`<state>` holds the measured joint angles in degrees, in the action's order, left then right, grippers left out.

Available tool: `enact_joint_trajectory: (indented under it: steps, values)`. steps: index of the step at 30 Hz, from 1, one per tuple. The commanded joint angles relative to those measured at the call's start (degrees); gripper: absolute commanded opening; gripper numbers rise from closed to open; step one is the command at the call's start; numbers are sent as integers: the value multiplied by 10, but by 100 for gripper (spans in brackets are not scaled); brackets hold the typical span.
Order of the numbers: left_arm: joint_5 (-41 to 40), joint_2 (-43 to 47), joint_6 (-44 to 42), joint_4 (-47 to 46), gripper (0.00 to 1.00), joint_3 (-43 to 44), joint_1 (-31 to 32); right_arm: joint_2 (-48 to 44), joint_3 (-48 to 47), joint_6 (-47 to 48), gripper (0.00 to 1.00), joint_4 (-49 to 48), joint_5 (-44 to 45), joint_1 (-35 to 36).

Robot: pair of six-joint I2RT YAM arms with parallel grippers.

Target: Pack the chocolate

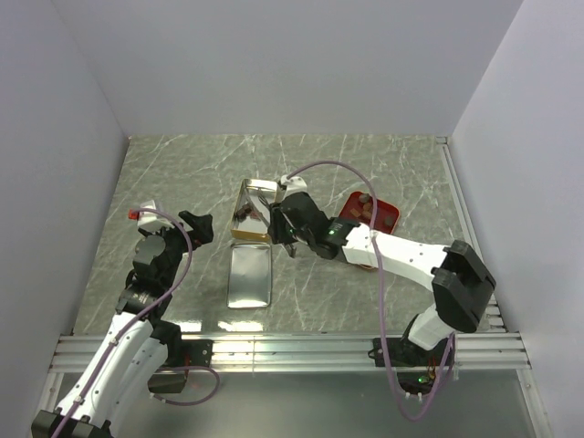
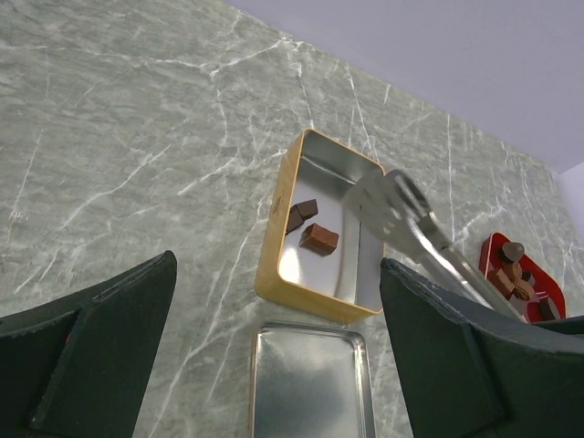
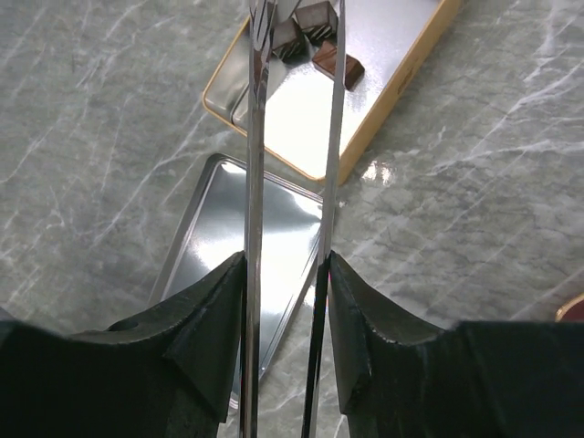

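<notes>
Three pieces of chocolate (image 2: pixel 318 239) lie in the open gold tin (image 2: pixel 270 274), near its left wall; the right wrist view shows this chocolate (image 3: pixel 338 64) just below the tips of the metal tongs (image 3: pixel 255 137). My right gripper (image 3: pixel 287 265) is shut on the tongs' two arms. The tong tips (image 2: pixel 401 214) hang over the tin, slightly apart, with nothing between them. More chocolate (image 2: pixel 516 274) sits in the red tray (image 2: pixel 490 248). My left gripper (image 2: pixel 278 274) hovers open and holds nothing, to the left of the tin (image 1: pixel 254 210).
The tin's silver lid (image 1: pixel 249 276) lies flat on the marble table just in front of the tin. The red tray (image 1: pixel 388 214) is right of the right arm's wrist. White walls close in the table on three sides; a metal rail runs along the near edge.
</notes>
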<state>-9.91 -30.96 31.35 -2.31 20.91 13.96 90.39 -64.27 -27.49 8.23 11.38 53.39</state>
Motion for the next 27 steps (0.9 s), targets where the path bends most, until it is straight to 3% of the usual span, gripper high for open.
enact_joint_trajectory:
  steps: [1, 8, 27]
  values:
    - [4, 5, 9, -16, 99, 5, 2, -50, 8, 2, 46, -16, 28, 7]
    - [13, 13, 10, -20, 99, 1, 2, -117, 45, -14, 46, 40, 77, 19]
    - [26, 24, 9, -28, 99, -4, 2, -328, 143, -148, 46, 347, 232, 28]
